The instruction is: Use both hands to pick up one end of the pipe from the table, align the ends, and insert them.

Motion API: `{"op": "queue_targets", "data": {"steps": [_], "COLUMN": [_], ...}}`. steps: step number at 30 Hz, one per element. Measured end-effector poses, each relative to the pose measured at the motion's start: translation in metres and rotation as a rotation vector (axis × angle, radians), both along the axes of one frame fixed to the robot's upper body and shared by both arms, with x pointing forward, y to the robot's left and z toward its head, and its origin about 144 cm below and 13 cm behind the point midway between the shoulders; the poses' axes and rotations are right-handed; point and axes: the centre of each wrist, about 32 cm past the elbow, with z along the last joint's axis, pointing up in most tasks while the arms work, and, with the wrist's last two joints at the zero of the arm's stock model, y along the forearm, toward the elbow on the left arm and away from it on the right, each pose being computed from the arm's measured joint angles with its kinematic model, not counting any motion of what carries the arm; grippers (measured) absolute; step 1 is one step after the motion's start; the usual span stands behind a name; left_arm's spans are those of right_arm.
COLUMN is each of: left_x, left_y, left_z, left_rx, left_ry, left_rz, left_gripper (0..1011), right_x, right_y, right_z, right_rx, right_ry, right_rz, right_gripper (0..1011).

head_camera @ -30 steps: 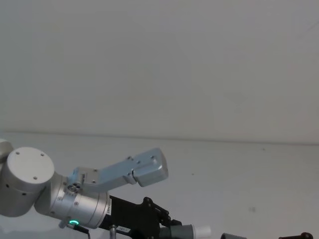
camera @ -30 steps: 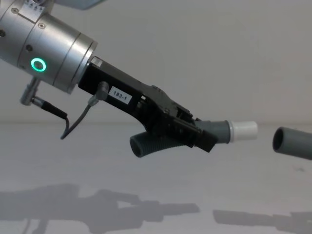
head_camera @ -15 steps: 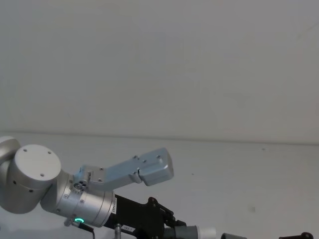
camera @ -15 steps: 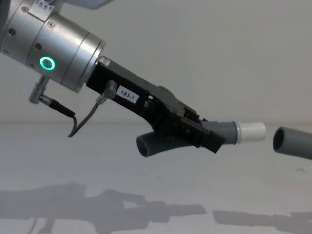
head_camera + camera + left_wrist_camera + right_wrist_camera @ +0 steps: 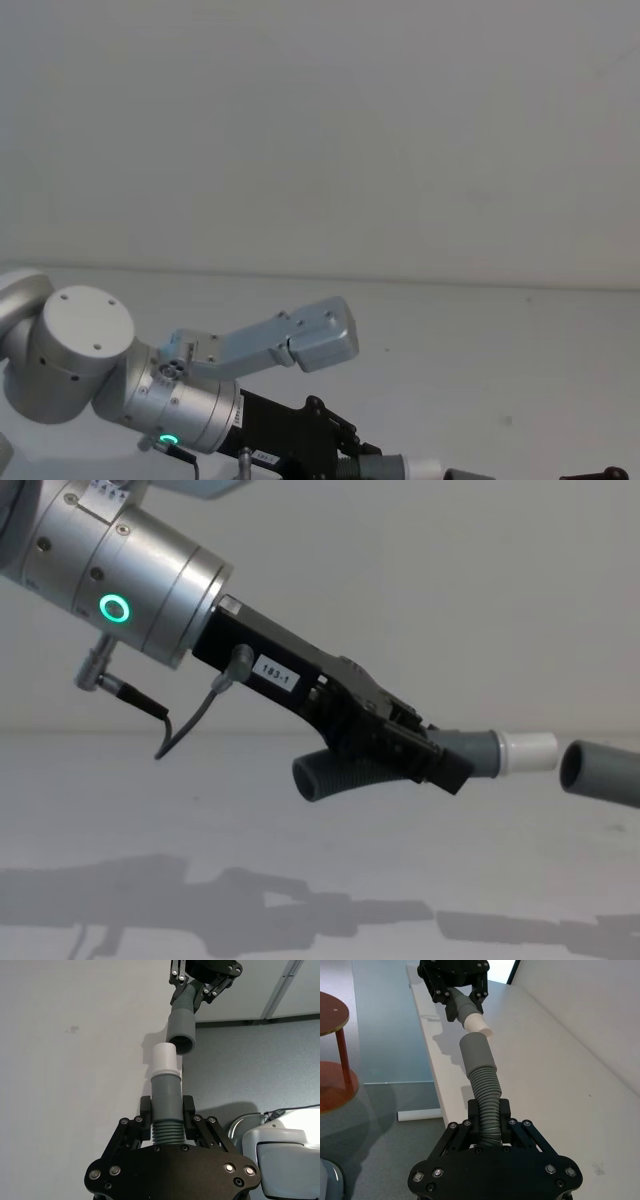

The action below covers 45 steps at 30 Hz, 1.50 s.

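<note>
My left gripper is shut on the ribbed part of one pipe piece and holds it above the table. That piece's grey cuff ends in a white tip that points right. It stops just short of the round mouth of the hollow grey cuff, roughly in line with it. My right gripper is shut on the ribbed hose of this second pipe piece. In the left wrist view, the white tip faces the open mouth, with the right gripper beyond.
The pale grey wall rises behind the table's far edge. A round wooden stool stands on the floor beside the table's near edge. My white body lies below that edge.
My left gripper has moved right with its pipe piece, shrinking the gap between the white tip and the hollow cuff. The right piece has stayed put.
</note>
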Motion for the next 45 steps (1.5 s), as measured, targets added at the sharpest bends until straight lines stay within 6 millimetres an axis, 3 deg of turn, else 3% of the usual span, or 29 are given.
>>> {"op": "queue_targets", "data": {"steps": [45], "left_x": [0.0052], "left_y": [-0.0033], "left_z": [-0.0025], "left_rx": [0.003], "left_ry": [0.017], "left_rz": [-0.017], "left_gripper": [327], "right_x": [0.0015], "right_y": [0.0002], "right_z": [0.0007], "right_rx": [-0.003], "right_ry": [0.007], "right_rz": [0.003], "right_gripper": [204]}}
